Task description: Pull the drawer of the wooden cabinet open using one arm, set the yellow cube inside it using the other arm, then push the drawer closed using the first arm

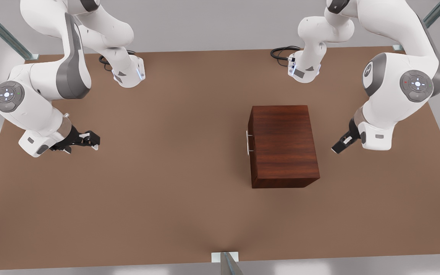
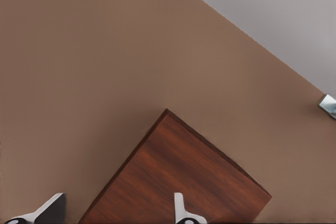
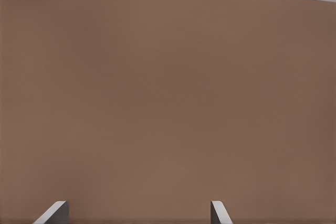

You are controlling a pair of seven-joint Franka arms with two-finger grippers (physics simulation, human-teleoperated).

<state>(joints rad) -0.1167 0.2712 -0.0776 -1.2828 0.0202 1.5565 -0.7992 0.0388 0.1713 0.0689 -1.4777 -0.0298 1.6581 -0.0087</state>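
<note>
Brown table point(image 1: 166, 198) under grey walls bears the wooden cabinet point(image 1: 284, 147); left gripper point(image 1: 338, 147) and right gripper point(image 1: 90, 142) both spread

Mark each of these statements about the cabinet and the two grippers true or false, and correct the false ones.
1. The drawer of the wooden cabinet is shut. True.
2. The silver handle faces the front view's right. False: it faces the front view's left.
3. The left gripper is beside the cabinet, on the side away from the handle. True.
4. The right gripper is shut on the handle. False: it is open, over the bare table, far off toward the front view's left.
</note>
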